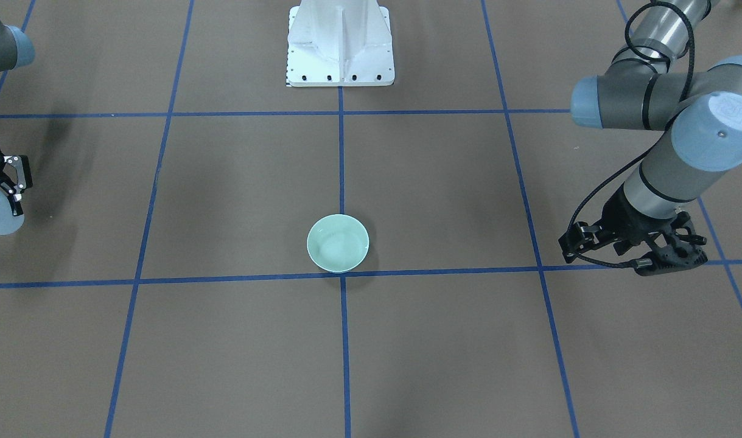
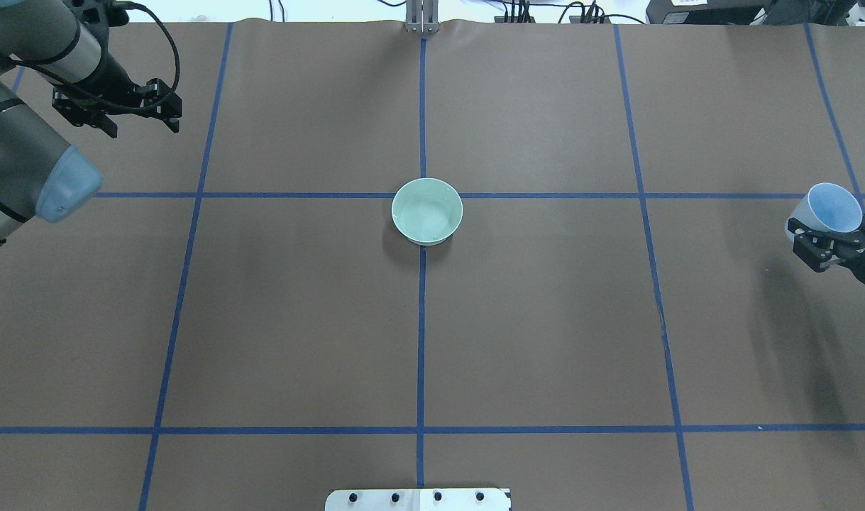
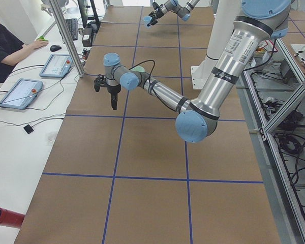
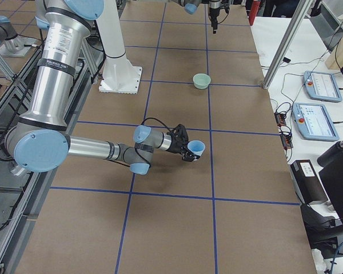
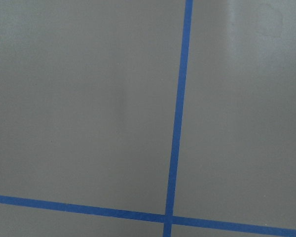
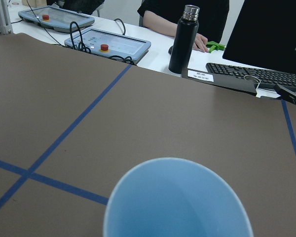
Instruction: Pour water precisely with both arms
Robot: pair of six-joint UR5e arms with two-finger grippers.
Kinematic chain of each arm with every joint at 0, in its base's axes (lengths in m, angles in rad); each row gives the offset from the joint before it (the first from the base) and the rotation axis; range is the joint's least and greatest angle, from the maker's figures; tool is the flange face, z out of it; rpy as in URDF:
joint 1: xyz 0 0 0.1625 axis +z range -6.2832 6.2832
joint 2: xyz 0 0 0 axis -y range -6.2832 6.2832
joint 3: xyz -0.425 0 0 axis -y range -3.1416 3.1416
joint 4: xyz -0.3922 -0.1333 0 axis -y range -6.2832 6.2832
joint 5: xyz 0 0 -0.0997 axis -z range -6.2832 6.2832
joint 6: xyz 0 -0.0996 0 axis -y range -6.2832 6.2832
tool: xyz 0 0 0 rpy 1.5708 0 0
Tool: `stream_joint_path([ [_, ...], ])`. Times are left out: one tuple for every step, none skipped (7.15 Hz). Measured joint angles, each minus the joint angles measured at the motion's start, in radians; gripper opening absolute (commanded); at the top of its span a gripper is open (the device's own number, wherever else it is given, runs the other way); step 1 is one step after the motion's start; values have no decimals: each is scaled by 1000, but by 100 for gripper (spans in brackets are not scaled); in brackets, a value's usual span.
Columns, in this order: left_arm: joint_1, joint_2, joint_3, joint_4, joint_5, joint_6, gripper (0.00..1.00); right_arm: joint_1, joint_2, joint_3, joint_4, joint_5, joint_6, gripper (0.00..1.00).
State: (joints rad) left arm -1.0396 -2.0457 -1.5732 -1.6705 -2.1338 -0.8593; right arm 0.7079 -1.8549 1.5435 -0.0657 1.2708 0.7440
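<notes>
One cup (image 2: 829, 206), clamped in the right gripper (image 2: 833, 240) at the desk's (image 2: 546, 319) right edge; bowl (image 2: 427, 211) sits leftward, mid-desk. Left gripper (image 2: 141, 128) is spread, empty.

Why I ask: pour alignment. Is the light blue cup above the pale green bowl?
No, the right gripper holds the cup far from the bowl.

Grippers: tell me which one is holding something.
The right gripper, at the overhead view's right edge, is shut on a light blue cup; the left gripper hangs open and empty.
</notes>
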Motion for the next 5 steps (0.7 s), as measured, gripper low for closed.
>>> stream_joint_path([
  [1, 0, 0, 0, 0, 0, 100, -2, 0, -17, 2, 5, 0, 0],
  [1, 0, 1, 0, 0, 0, 100, -5, 1, -36, 3, 7, 0, 0],
  [1, -1, 1, 0, 0, 0, 100, -8, 1, -48, 4, 14, -1, 1],
  [1, -1, 1, 0, 0, 0, 100, -12, 2, -53, 3, 29, -2, 10],
  [1, -2, 1, 0, 0, 0, 100, -15, 3, -57, 3, 40, -3, 19],
])
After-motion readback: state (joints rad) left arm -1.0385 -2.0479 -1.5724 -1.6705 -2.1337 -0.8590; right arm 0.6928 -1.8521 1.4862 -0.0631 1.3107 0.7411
